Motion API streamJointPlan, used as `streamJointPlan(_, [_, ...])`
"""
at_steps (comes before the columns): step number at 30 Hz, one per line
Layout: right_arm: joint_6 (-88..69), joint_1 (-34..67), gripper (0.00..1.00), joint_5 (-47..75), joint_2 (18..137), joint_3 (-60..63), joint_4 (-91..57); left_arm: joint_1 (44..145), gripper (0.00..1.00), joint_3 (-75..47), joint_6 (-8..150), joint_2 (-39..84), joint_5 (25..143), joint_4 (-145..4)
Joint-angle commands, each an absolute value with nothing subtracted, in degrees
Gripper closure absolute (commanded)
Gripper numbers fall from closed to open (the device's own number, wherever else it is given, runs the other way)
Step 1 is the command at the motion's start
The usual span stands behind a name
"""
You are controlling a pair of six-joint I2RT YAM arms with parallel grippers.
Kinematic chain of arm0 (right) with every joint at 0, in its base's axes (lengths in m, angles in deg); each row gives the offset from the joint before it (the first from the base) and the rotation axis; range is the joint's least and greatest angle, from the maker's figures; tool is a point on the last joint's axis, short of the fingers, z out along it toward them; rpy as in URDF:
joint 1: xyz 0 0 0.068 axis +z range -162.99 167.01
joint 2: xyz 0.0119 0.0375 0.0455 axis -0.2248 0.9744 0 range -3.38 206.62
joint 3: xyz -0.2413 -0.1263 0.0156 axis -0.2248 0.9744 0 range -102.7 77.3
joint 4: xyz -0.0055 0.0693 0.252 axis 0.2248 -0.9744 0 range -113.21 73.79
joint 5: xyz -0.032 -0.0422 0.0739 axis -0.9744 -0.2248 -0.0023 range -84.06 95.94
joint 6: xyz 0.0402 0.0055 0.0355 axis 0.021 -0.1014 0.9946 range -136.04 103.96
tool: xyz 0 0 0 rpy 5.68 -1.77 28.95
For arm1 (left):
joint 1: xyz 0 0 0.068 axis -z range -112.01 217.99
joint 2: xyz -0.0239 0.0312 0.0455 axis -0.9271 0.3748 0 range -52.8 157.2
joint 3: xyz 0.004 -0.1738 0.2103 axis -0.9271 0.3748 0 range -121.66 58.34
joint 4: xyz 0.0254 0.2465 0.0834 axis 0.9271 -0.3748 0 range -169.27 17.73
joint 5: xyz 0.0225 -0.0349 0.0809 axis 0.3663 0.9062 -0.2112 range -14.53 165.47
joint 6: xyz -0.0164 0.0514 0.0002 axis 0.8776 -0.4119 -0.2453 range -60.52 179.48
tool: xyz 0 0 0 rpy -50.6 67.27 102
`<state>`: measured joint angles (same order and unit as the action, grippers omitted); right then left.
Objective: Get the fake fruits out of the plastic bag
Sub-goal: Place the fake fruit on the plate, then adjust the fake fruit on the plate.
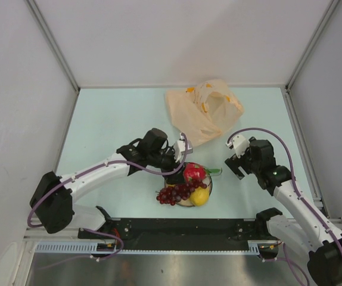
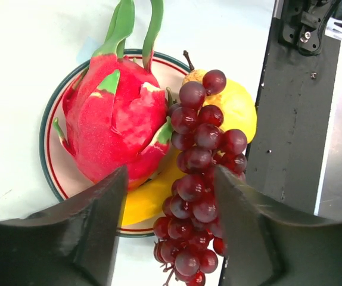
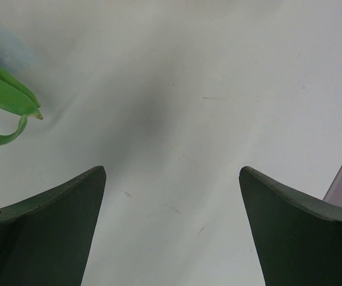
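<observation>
Now fake fruits [image 2: 117, 125] heaped on plate [image 2: 47, 149], left claw [image 2: 170, 176] spread above

White walls [image 1: 177, 36] enclose a pale green table [image 1: 117, 119].

- We see a dragon fruit [image 2: 114, 128] that is bright red with green tips.
- The grapes [image 2: 201, 173] are dark purple-red and shiny.
- The lemon [image 2: 236, 107] and banana [image 2: 144, 202] are yellow.
- Our plate [image 2: 49, 161] is white with a dark green edge and a thin red line.
- We see a pale orange plastic bag [image 1: 204, 110] with darker orange marks.
- The table [image 1: 111, 125] is pale blue-green.
</observation>
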<state>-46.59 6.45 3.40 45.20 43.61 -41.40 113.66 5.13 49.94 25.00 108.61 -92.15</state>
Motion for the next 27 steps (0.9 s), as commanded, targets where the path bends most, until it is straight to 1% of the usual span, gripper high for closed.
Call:
streamJointPlan(1, [-46.98, 6.7, 0.0, 3.66, 44.52, 42.41, -40.38, 113.52, 0.23, 5.77, 47.45, 17.96, 109.92, -93.09])
streamJointPlan(3, [-46.98, 6.7, 0.0, 3.31, 44.35, 42.41, -40.38, 113.52, 0.18, 7.96, 45.86, 16.03, 110.89, -94.06])
streamJointPlan(7, [-46.54, 6.35, 0.0, 3.39, 43.73, 42.5, -40.47, 113.87, 0.17, 10.26, 42.44, 14.95, 108.08, -95.29])
streamJointPlan(9, [-46.36, 5.99, 0.0, 3.39, 43.64, 42.41, -40.64, 114.04, 0.2, 10.09, 41.47, 16.18, 106.68, -96.0])
streamJointPlan(12, [-46.45, 5.47, 0.0, 3.31, 43.55, 42.5, -41.08, 114.04, 0.25, 9.39, 39.71, 18.91, 108.59, -97.23])
streamJointPlan(14, [-46.36, 5.03, 0.0, 3.48, 43.47, 42.5, -41.08, 114.13, 0.26, 9.3, 39.26, 20.23, 109.83, -97.06])
streamJointPlan(20, [-45.75, 3.88, 0.0, 4.36, 43.55, 42.41, -41.7, 114.66, 0.34, 7.54, 38.82, 24.45, 111.07, -98.02])
streamJointPlan(21, [-45.75, 3.8, 0.0, 4.45, 43.64, 42.5, -41.7, 114.66, 0.39, 7.45, 38.82, 25.24, 110.98, -97.67])
streamJointPlan(23, [-45.75, 3.62, 0.0, 4.62, 43.73, 42.5, -41.44, 114.66, 0.45, 7.01, 38.82, 25.86, 110.45, -97.41])
streamJointPlan(24, [-45.75, 3.62, 0.0, 4.62, 43.9, 42.58, -41.35, 114.57, 0.53, 6.75, 38.56, 26.56, 110.27, -97.67])
streamJointPlan(26, [-45.92, 3.53, 0.0, 4.62, 44.08, 42.58, -41.17, 114.66, 0.63, 5.7, 38.12, 27.52, 110.45, -98.37])
streamJointPlan(27, [-45.92, 3.62, 0.0, 4.62, 44.34, 42.5, -41.0, 114.66, 0.74, 5.26, 37.77, 27.79, 110.88, -99.16])
